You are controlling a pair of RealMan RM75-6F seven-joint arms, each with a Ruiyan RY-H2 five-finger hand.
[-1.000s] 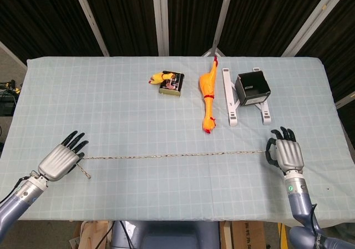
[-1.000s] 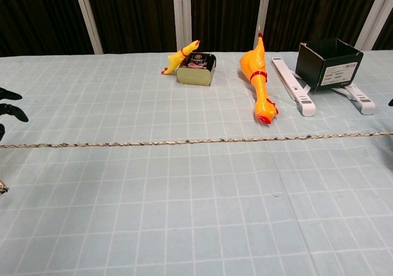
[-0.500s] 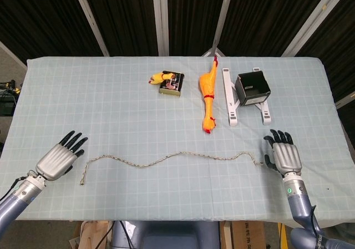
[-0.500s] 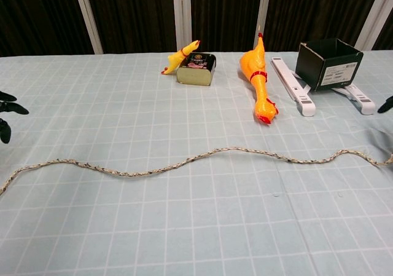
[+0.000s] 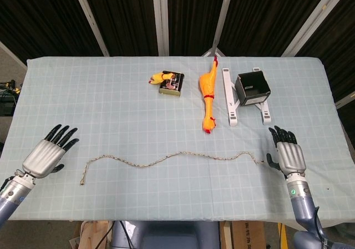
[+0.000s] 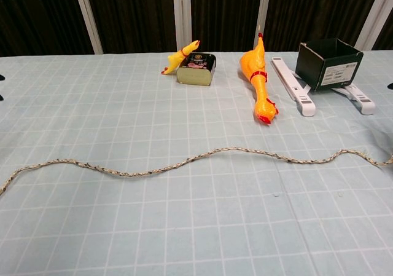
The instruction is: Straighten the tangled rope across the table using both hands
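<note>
So the rope (image 5: 172,158) is lying loose on the near part of the worktop (image 5: 111,110), running left to right in a gentle wavy line, not taut at all. Its left end hooks down toward the front edge, and the right end stops just beside the right hand (image 5: 288,156). It's thin, pale and speckled, looks braided.

Neither hand has it. The left hand (image 5: 45,155) hangs out well left of the rope's end, fingers apart and holding nothing. Right hand is the same deal, fingers spread, empty.

Compared to a second ago: back then the rope was pulled dead straight between both hands. Now it's dropped and gone wavy, and the left hand has backed off further left. Since half a second ago the rope itself hasn't really shifted.

Further back sit a tin (image 5: 171,85) with a small yellow toy (image 5: 157,78), a rubber chicken (image 5: 207,93), a white stand (image 5: 231,96) and a black box (image 5: 252,88).
</note>
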